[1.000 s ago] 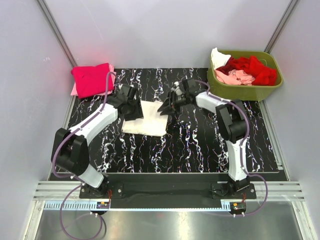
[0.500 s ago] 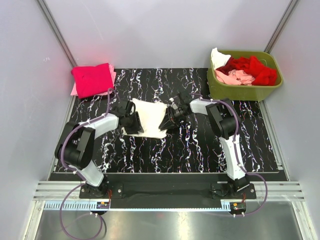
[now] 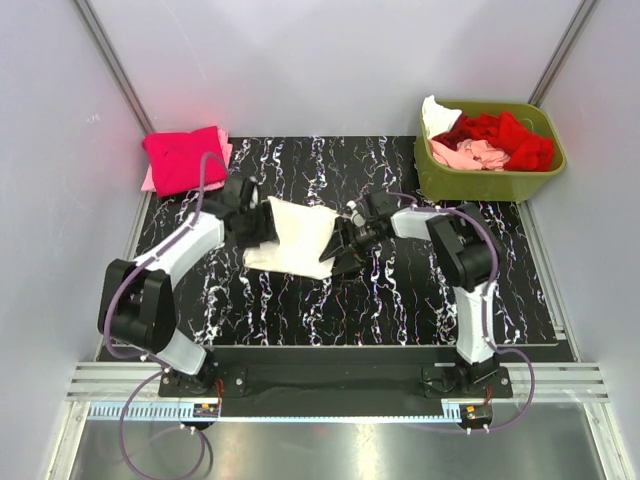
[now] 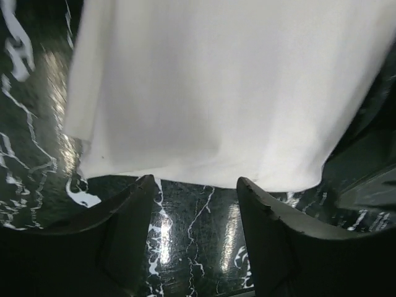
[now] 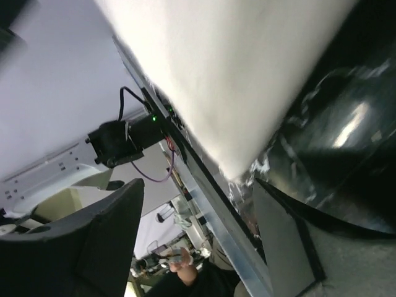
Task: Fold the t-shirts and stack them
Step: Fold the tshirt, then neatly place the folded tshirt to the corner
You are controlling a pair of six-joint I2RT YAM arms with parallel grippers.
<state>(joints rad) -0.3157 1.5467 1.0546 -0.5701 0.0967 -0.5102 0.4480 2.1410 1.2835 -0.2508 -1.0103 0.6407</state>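
Near the middle of the top view, the folded white tee [image 3: 297,235] lies on the desk [image 3: 400,300]. The left tool [image 3: 258,222] is at its left edge and the right tool [image 3: 345,240] at its right edge. Both wrist views show the fingers [image 4: 127,229] spread apart with nothing between them, and the cloth is just past the tips. I think they flank the tee to take both edges together and carry it flat. At the upper left a magenta tee [image 3: 183,158] rests on a pale pink tee [image 3: 149,180], probably the stack. At the upper right, loose tees [image 3: 495,140] wait in the green bin [image 3: 480,182].
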